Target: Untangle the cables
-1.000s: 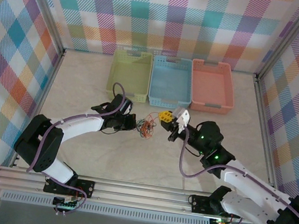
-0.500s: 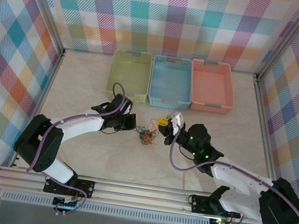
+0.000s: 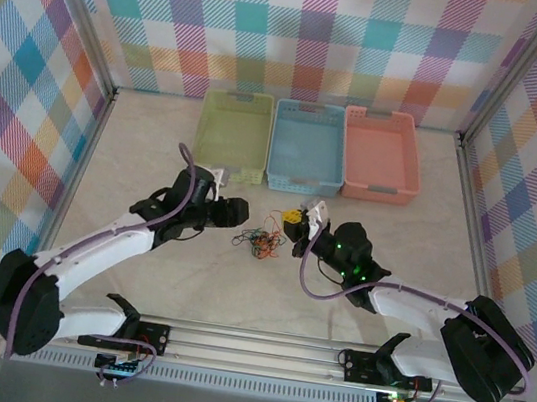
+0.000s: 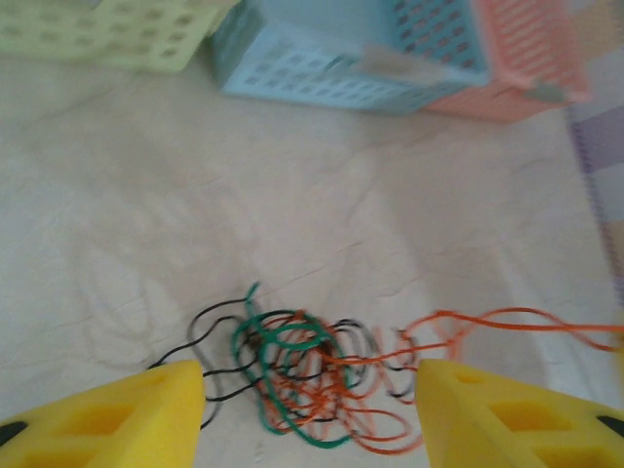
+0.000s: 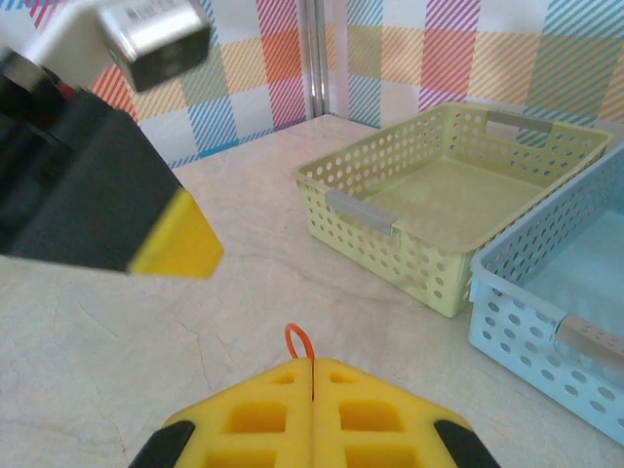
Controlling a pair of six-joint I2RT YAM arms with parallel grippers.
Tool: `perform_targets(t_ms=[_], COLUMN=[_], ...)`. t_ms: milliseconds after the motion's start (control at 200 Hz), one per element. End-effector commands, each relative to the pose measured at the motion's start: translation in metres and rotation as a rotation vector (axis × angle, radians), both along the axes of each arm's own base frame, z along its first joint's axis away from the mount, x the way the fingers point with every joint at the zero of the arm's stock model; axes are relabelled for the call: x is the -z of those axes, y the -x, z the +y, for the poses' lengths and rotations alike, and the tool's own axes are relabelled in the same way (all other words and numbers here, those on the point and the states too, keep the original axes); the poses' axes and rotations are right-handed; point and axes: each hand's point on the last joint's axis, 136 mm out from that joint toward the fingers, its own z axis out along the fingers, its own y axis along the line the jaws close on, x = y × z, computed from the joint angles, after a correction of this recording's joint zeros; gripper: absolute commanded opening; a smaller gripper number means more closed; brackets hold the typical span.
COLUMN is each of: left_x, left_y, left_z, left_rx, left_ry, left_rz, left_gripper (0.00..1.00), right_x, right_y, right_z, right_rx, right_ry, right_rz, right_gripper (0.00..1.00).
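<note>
My left tool (image 4: 312, 395) stands open facing the seemingly light, floppy tangle of thin orange, green and black cables (image 4: 297, 366) on the bench (image 4: 195, 195), while my closed right tool (image 5: 312, 369) pinches its orange strand (image 5: 292, 330), a sensible hold.

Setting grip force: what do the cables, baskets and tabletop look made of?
Cables: thin wire in smooth, plastic-looking insulation, orange, green and black; they lie in springy loops. Baskets: moulded plastic, matte pastel, with perforated walls and rounded rims. Tabletop: pale matte marble-look surface with faint veins and creases, perhaps a film or sheet; cannot tell for sure.
</note>
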Motion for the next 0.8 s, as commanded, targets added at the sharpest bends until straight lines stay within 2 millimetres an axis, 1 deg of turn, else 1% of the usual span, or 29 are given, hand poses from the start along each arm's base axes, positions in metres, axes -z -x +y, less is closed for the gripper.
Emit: perform_targets(t_ms=[0, 45, 165, 350, 440, 600, 715, 795], left_x=[-0.017, -0.018, -0.013, -0.002, 0.004, 0.019, 0.027, 0.029], left_y=[0.011, 0.014, 0.018, 0.026, 0.028, 0.025, 0.022, 0.02], left_z=[-0.019, -0.026, -0.045, -0.068, -0.074, -0.077, -0.077, -0.074], left_rx=[0.116, 0.158, 0.241, 0.335, 0.355, 0.35, 0.346, 0.332], left_ry=[0.09, 0.119, 0.159, 0.136, 0.114, 0.071, 0.049, 0.029], left_rz=[-0.071, -0.07, -0.042, -0.019, 0.002, 0.052, 0.071, 0.07], left_gripper=[0.6, 0.6, 0.59, 0.57, 0.52, 0.43, 0.33, 0.22], right_x=[-0.013, -0.014, -0.015, -0.016, -0.016, -0.018, -0.019, -0.019], right_y=[0.001, 0.001, 0.002, 0.001, 0.002, 0.003, 0.004, 0.004], right_z=[-0.002, -0.003, -0.005, -0.007, -0.008, -0.008, -0.008, -0.008], right_rx=[-0.006, -0.005, -0.006, 0.0, -0.002, -0.006, -0.011, -0.009], right_ry=[-0.057, -0.059, -0.06, -0.064, -0.065, -0.071, -0.071, -0.069], right_rz=[-0.025, -0.026, -0.027, -0.026, -0.025, -0.026, -0.029, -0.029], right_gripper=[0.0, 0.0, 0.0, 0.0, 0.0, 0.0, 0.0, 0.0])
